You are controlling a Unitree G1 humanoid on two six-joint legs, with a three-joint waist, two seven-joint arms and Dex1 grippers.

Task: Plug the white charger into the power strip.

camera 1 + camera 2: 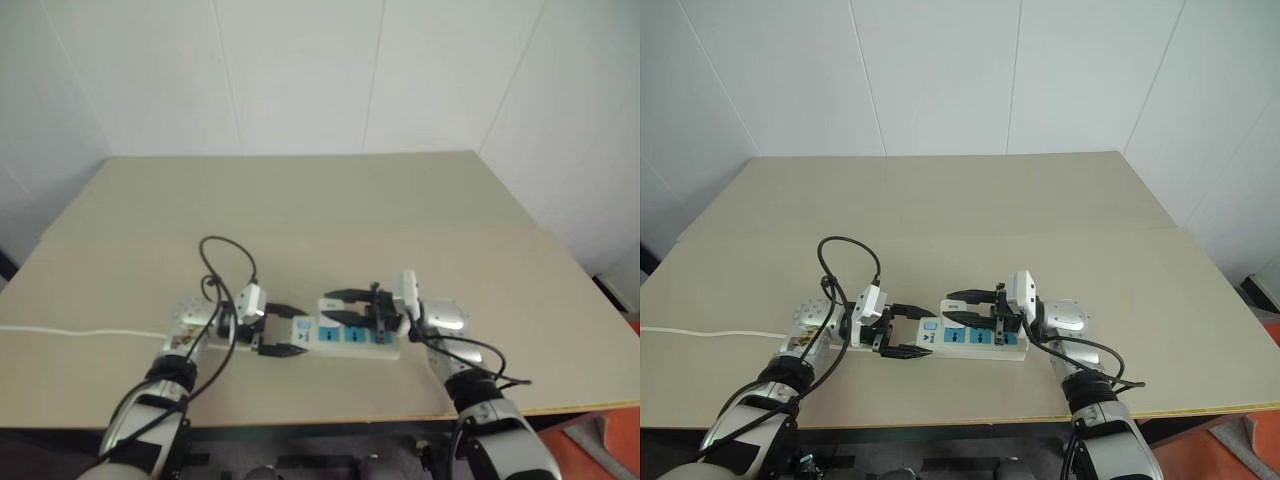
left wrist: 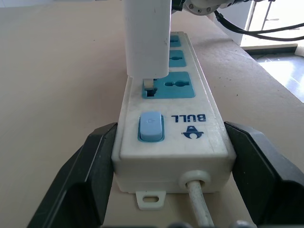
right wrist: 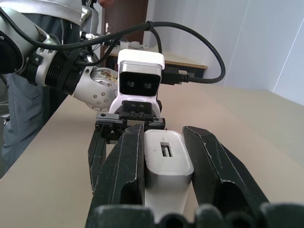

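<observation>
The power strip (image 1: 352,337) lies flat near the tan table's front edge, and its blue switch (image 2: 150,126) faces my left gripper (image 1: 300,331). That gripper is shut on the strip's switch end, one black finger (image 2: 90,161) pressed against each long side. My right gripper (image 3: 165,135) comes from the opposite side and is shut on the white charger (image 3: 166,159). The charger (image 2: 147,38) stands upright over the socket nearest the switch. Its prong (image 2: 149,84) meets that socket's slot, with the body still a little above the strip's face.
The strip's white cord (image 1: 80,332) trails left across the table (image 1: 300,200) and off its edge. The table's front edge (image 1: 320,418) runs just below both arms. A black cable (image 1: 225,260) loops up from my left wrist. A white wall stands behind.
</observation>
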